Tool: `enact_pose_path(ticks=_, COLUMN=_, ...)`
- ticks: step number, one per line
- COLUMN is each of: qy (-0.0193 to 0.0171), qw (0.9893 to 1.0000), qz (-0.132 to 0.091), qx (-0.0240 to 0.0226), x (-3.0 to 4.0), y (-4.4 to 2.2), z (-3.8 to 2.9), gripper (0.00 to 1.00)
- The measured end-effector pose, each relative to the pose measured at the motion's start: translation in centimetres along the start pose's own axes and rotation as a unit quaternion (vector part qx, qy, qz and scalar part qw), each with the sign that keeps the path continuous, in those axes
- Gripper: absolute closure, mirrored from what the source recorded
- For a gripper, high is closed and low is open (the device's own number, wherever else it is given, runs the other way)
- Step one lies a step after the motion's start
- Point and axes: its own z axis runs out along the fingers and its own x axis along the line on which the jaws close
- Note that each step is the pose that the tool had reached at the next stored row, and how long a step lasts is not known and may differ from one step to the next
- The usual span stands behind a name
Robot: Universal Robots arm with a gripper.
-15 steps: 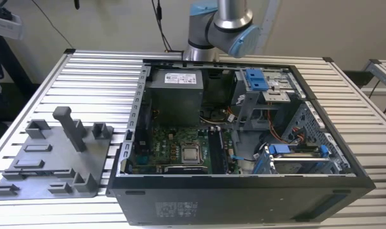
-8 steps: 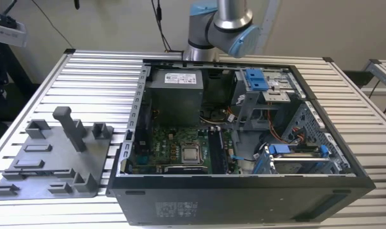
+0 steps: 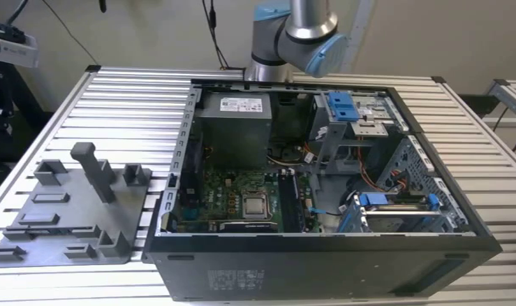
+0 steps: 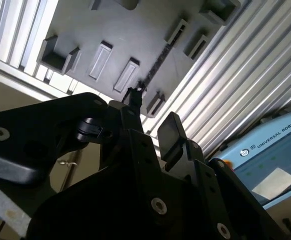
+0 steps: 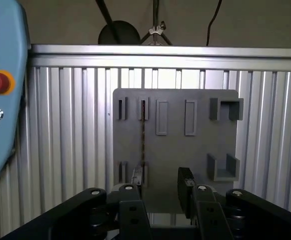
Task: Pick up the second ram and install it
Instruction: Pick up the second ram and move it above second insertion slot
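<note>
The second ram point(image 5: 143, 140) is a thin dark strip standing on its edge in the slotted holders of a grey fixture tray point(image 5: 200, 150). In the second wrist view the ram point(image 4: 158, 65) runs diagonally across the same tray point(image 4: 135, 30). My gripper point(image 5: 160, 181) hangs above the tray's near edge, open, with nothing between its fingers point(image 5: 185, 182). One fingertip point(image 4: 133, 96) lines up with the ram's near end, and the other point(image 4: 171, 129) stands off to the side. In the exterior view the tray point(image 3: 71, 217) lies to the left of the open computer case point(image 3: 326, 191).
The case holds a green board point(image 3: 240, 201), a power supply point(image 3: 232, 127) and blue drive brackets point(image 3: 385, 204). A tall grey post point(image 3: 94, 171) rises from the tray. A teach pendant point(image 5: 0, 100) shows at the side of the wrist views, held up off the ribbed aluminium table point(image 3: 130, 95).
</note>
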Motion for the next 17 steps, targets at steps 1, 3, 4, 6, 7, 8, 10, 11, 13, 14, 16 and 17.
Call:
enact_pose_path(ticks=1, qy=0.0, qw=1.0, qz=0.0, qx=0.0002, x=0.0, y=0.0, z=0.12, gripper=0.58)
enact_pose_path(ticks=3, qy=0.0001, qw=1.0, qz=0.0, qx=0.0007, x=-0.01, y=-0.01, z=0.43, gripper=0.58)
enact_pose_path(ticks=4, qy=0.0, qw=1.0, qz=0.0, qx=0.0009, x=-0.01, y=-0.01, z=0.59, gripper=0.58)
enact_pose_path(ticks=6, qy=0.0001, qw=1.0, qz=0.0, qx=0.0009, x=-0.02, y=-0.01, z=0.82, gripper=0.58)
enact_pose_path(ticks=7, qy=0.0001, qw=1.0, qz=0.0, qx=0.0009, x=-0.02, y=-0.01, z=0.91, gripper=0.58)
enact_pose_path(ticks=8, qy=0.0001, qw=1.0, qz=0.0, qx=0.0009, x=-0.02, y=-0.01, z=1.02, gripper=0.58)
enact_pose_path(ticks=10, qy=0.0, qw=1.0, qz=0.0, qx=0.0009, x=-0.03, y=-0.01, z=1.3, gripper=0.58)
enact_pose_path(ticks=11, qy=0.0001, qw=1.0, qz=0.0, qx=0.0009, x=-0.03, y=-0.01, z=1.45, gripper=0.58)
enact_pose_path(ticks=13, qy=0.0001, qw=1.0, qz=0.0, qx=0.0009, x=-0.03, y=-0.02, z=1.71, gripper=0.58)
enact_pose_path(ticks=14, qy=0.0001, qw=1.0, qz=0.0, qx=0.001, x=-0.02, y=-0.01, z=1.78, gripper=0.58)
enact_pose_path(ticks=16, qy=0.0001, qw=1.0, qz=0.0, qx=0.001, x=-0.02, y=-0.02, z=1.91, gripper=0.58)
enact_pose_path(ticks=17, qy=0.0001, qw=1.0, qz=0.0, qx=0.001, x=-0.02, y=-0.01, z=2.03, gripper=0.58)
